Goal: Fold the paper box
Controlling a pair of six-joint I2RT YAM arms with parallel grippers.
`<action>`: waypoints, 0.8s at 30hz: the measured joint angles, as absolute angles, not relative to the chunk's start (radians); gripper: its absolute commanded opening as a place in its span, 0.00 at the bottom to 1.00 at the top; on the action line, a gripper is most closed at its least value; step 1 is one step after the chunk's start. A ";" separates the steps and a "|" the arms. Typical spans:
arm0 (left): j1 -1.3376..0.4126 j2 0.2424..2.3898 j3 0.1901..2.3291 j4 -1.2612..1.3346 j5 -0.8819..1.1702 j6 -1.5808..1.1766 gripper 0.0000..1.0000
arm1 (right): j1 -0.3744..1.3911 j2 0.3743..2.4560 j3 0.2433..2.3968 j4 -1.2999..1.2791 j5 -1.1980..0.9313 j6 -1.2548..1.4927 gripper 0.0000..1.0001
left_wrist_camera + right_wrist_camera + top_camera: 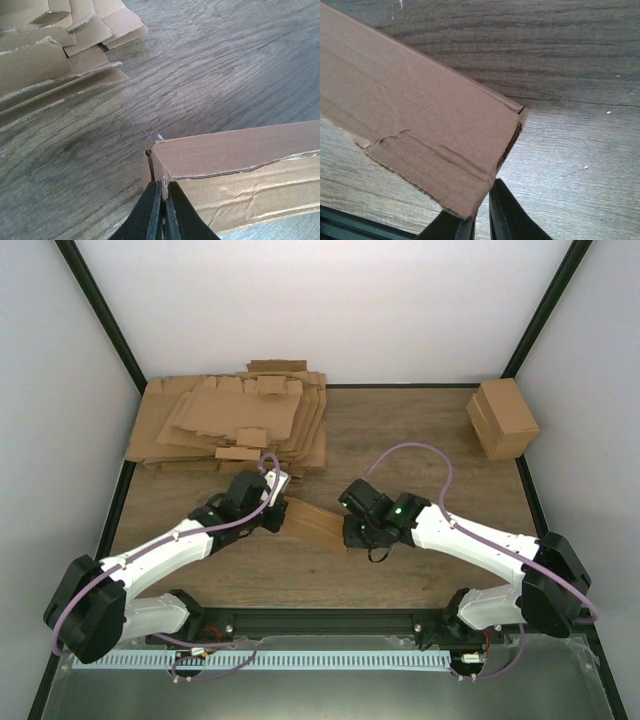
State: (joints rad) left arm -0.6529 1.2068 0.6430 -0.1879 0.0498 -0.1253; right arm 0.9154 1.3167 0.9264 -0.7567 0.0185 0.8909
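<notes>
Brown paper box (315, 523) (oblong) pinched at both ends.

Lab enclosure: white walls (330, 300), wooden table (400, 410)

I see soft, even light from overhead, with a pale sheen across the tabletop (420, 440) in the left wrist view, faint dark shadows beside the paper box (315, 523), and straight edges bowing slightly at the top view's corners.
</notes>
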 measured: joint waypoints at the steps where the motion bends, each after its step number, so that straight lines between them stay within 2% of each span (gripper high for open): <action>1: -0.654 1.206 0.641 -0.186 0.049 -0.127 0.04 | 0.918 1.317 0.926 -0.759 0.020 0.891 0.16; 7: -0.657 1.188 0.621 -0.172 0.048 -0.138 0.04 | 0.922 1.266 0.927 -0.776 0.027 0.842 0.36; 10: -0.658 1.187 0.620 -0.172 0.048 -0.143 0.07 | 0.922 1.234 0.939 -0.777 0.010 0.785 0.40; 15: -0.664 1.186 0.611 -0.189 0.052 -0.159 0.29 | 0.918 1.227 0.957 -0.775 -0.032 0.732 0.46; 17: -0.664 1.181 0.610 -0.199 0.049 -0.171 0.39 | 0.903 1.227 0.966 -0.779 -0.051 0.710 0.59; 19: -0.664 1.166 0.610 -0.216 0.052 -0.182 0.47 | 0.882 1.217 0.970 -0.778 -0.074 0.682 0.66; 24: -0.666 1.111 0.634 -0.285 0.036 -0.198 0.66 | 0.825 1.141 0.971 -0.771 -0.111 0.661 0.70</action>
